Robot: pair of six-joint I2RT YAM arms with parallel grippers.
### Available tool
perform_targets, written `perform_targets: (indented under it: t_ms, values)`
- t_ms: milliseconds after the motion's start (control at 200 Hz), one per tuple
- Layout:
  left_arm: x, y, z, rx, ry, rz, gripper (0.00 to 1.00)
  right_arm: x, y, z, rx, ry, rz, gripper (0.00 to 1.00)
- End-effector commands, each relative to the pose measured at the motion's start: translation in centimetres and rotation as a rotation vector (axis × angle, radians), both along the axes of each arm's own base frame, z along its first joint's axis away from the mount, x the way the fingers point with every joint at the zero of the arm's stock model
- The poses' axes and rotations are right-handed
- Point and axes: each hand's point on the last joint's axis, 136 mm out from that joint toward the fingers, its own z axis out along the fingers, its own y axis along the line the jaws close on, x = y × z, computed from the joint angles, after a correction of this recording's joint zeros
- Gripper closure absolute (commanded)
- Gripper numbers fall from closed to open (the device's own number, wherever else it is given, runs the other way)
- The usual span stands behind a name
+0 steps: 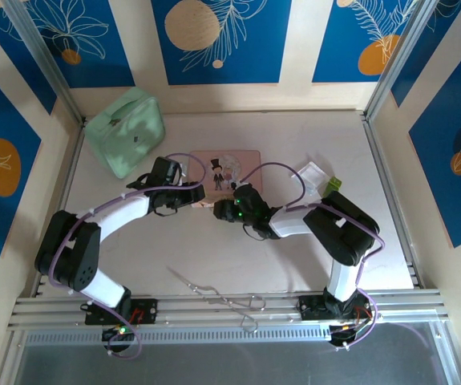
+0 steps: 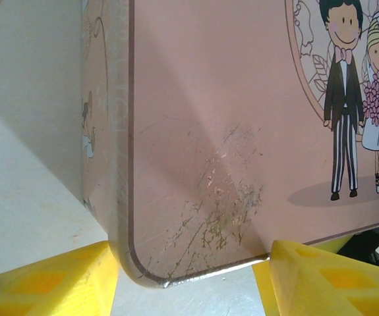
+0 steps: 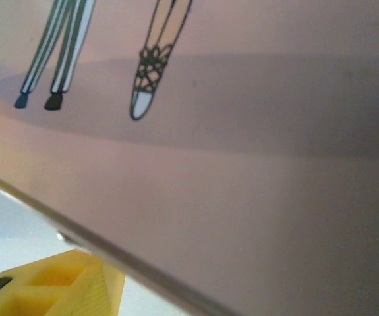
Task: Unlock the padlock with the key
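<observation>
Padlock placement cannot be told: the arms crowd the near edge of the pink tin (image 1: 246,160) and nothing that small is clear there. The pale table (image 1: 294,249) is walled by blue panels (image 1: 222,32) printed with leaves and orange discs. A mint case (image 1: 126,132) lies far left, and a thin wire tool (image 1: 222,298) lies by the front rail. The left gripper (image 1: 198,195) has its yellow fingers (image 2: 44,283) partly shut on either side of the tin's scratched corner, seemingly gripping it. The right gripper (image 1: 222,210) is close against the tin. Just one finger (image 3: 64,283) of it is seen, so though it is open, its exact spread cannot be told.

bright, even overhead | soft shadows | right wrist view blurred
</observation>
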Motion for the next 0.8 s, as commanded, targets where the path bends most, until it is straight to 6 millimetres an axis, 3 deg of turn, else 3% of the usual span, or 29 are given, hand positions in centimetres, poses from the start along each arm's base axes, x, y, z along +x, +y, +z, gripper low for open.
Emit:
perform_targets:
  t_ms: [0, 345, 795]
  values:
    - [0.2, -0.3, 0.6, -0.026, -0.002, -0.008, 0.38, -0.2, -0.6, -2.3, -0.047, 0.045, -0.002, 0.48]
    - [0.0, -0.2, 0.7, -0.022, 0.000, -0.009, 0.38, -0.2, 0.2, -2.3, -0.045, 0.049, 0.045, 0.69]
    - [0.0, -0.2, 0.7, -0.030, 0.001, -0.004, 0.38, -1.8, 0.9, -2.1, -0.051, 0.068, 0.054, 0.77]
